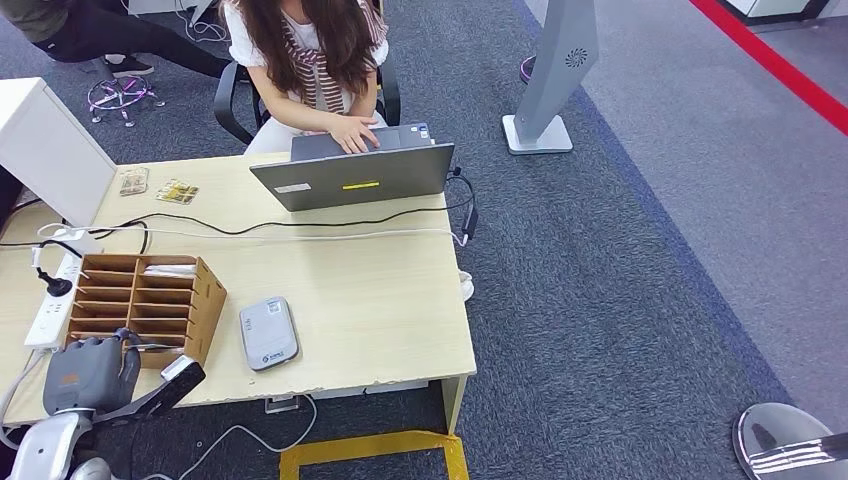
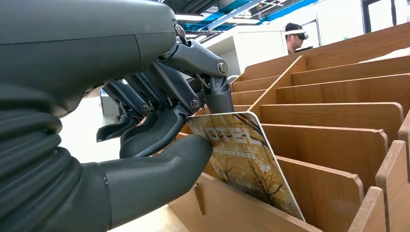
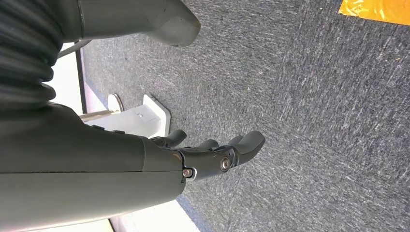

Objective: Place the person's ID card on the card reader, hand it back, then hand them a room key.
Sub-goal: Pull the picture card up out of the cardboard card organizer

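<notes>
— Which step is the robot working on?
— Judging by the scene, the last one: the left hand [image 2: 159, 140] is pinching a room key [image 2: 246, 159] between thumb and fingers [image 2: 145, 137], the card sitting in a front slot of the wooden rack [image 1: 140, 300].
— And the right hand [image 3: 212, 157]?
— Hanging over the carpet, fingers loosely apart, holding nothing.
— Next?
— Probably lifting the key clear of the rack, then reaching toward the person [image 1: 315, 60] beyond the rack.
</notes>
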Available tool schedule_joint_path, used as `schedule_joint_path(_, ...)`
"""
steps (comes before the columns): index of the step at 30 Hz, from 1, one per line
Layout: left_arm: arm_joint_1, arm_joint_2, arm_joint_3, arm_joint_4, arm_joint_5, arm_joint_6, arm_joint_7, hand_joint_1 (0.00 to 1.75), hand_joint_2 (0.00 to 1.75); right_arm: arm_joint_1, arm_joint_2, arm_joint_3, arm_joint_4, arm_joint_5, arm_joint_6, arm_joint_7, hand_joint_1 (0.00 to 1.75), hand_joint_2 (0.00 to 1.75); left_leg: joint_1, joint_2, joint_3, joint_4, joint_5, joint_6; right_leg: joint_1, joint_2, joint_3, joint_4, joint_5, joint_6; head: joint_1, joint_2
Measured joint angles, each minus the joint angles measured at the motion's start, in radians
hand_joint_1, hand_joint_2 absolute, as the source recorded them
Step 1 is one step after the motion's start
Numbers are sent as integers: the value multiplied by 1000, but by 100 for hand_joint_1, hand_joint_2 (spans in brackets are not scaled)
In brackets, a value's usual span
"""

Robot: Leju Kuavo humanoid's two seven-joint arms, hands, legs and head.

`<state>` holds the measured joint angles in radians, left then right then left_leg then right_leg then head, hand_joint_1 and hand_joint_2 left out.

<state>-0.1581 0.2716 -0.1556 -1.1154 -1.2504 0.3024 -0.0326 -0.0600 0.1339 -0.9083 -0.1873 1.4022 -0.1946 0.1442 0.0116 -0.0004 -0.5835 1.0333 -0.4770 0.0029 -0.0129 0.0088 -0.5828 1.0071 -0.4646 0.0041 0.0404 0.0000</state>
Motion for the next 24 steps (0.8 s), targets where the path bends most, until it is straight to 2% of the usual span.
schedule_joint_path(6,0,0,0,-35,7,20,-16,175,175,0,0,0,0,1,0,-1,0,175,0,0,0,0,0,0,0,0,0,0,0,0,0,0)
schedule_joint_path(16,0,5,-1,-275,36,9,-33,175,175,0,0,0,0,-3,-1,1,0,175,0,0,0,0,0,0,0,0,0,0,0,0,0,0)
schedule_joint_path(24,0,7,-3,-334,39,11,-43,175,175,0,0,0,0,-4,-1,1,0,175,0,0,0,0,0,0,0,0,0,0,0,0,0,0)
